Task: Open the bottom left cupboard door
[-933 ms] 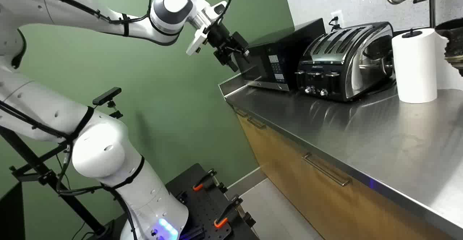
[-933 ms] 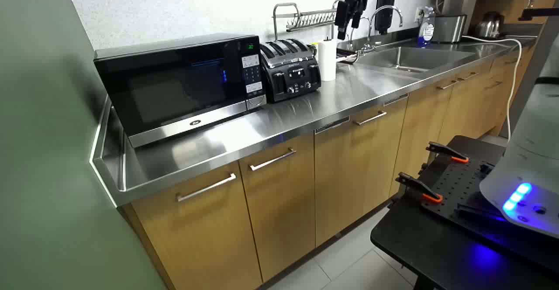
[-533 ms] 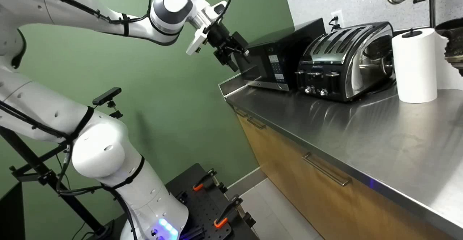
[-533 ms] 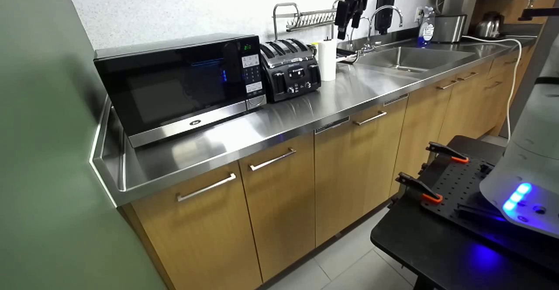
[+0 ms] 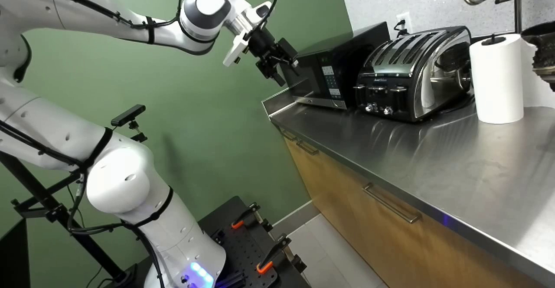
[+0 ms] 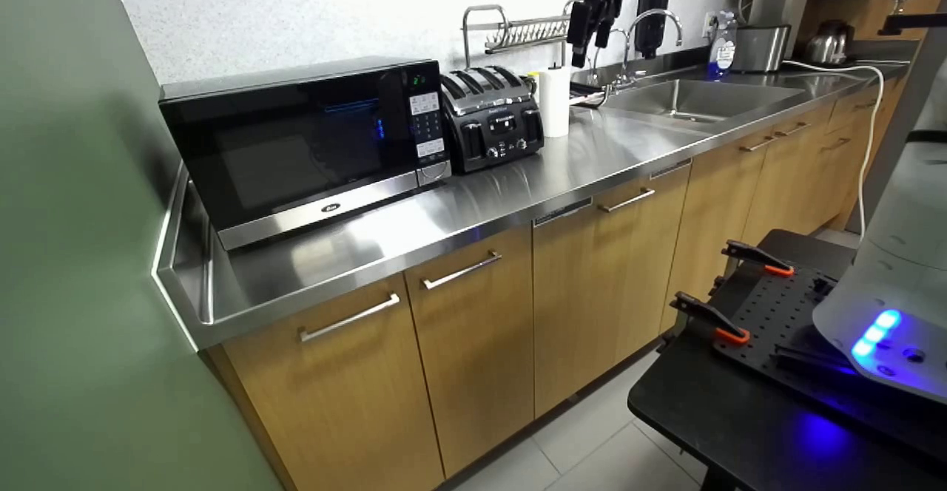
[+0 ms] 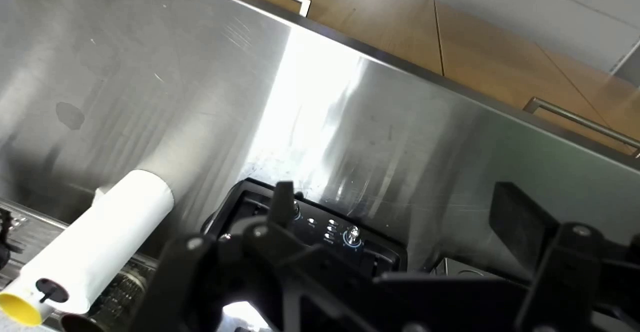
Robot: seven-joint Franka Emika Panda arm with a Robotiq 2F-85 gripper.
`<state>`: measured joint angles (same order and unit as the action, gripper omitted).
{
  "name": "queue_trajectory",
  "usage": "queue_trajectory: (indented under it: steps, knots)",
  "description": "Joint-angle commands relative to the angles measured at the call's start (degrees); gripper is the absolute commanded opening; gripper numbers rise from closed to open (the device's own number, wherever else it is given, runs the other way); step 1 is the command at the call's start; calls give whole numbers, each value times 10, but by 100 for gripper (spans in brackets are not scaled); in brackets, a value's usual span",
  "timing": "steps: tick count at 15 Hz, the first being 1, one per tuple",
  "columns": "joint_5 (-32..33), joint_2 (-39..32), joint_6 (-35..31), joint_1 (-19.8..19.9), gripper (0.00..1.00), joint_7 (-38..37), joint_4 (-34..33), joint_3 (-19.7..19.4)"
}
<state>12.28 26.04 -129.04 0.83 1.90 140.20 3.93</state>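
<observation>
The bottom left cupboard door is the end wood-grain panel in an exterior view, shut flush with its neighbour. Its slim silver bar handle runs along its top, below the counter edge. That handle also shows small and steeply angled in an exterior view. My gripper hangs in the air above the counter, in front of the microwave in that view. It also shows at the top of an exterior view. In the wrist view the gripper has its fingers wide apart with nothing between them.
A steel counter overhangs the doors. On it stand a microwave, a toaster and a paper towel roll. A neighbouring door handle shows in the wrist view. The green wall meets the counter's end.
</observation>
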Motion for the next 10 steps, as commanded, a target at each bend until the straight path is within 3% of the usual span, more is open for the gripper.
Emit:
queue_trajectory:
  steps: [1, 7, 10]
  knots:
    - [35, -15, -6, -18, 100, -32, 1, 43]
    - [125, -86, -26, -87, 100, -124, 6, 181]
    - [186, -141, -29, -114, 100, -187, 1, 231]
